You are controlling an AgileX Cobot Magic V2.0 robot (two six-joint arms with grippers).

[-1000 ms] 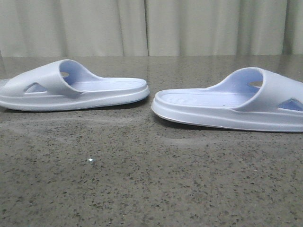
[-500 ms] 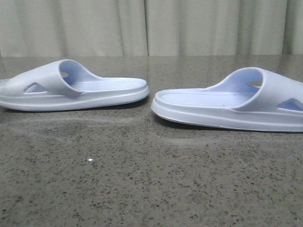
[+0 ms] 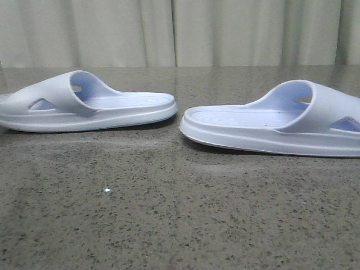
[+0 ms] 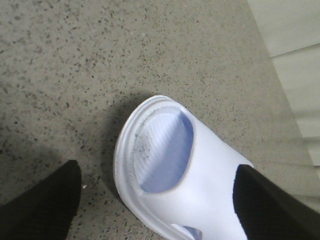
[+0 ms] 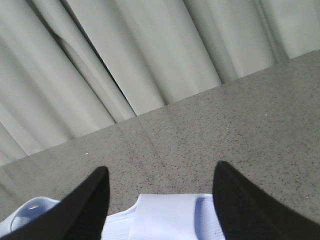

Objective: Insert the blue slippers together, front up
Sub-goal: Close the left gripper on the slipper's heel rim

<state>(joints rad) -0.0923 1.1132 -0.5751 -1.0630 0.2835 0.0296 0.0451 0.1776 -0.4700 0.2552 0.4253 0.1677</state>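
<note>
The blue slippers lie soles down on the speckled grey desk [image 3: 169, 214], close to each other, heels turned toward one another. The left slipper [image 3: 84, 107] sits on the left side of the front view, its strap toward the left edge and its heel pointing to the middle. The right slipper [image 3: 270, 126] lies a little nearer the camera, strap toward the right edge — a small gap of bare desk separates the two heels.

In the left wrist view the left end effector [image 4: 155, 210] stands with its dark fingers [image 4: 45, 205] spread wide, one on each side of the left slipper's strap, neither clearly touching it. The right end effector [image 5: 157, 200] is likewise apart, its fingers [image 5: 250, 205] straddling the right slipper's strap — contact cannot be told. A pale pleated curtain [image 3: 180, 31] hangs behind the desk.
</note>
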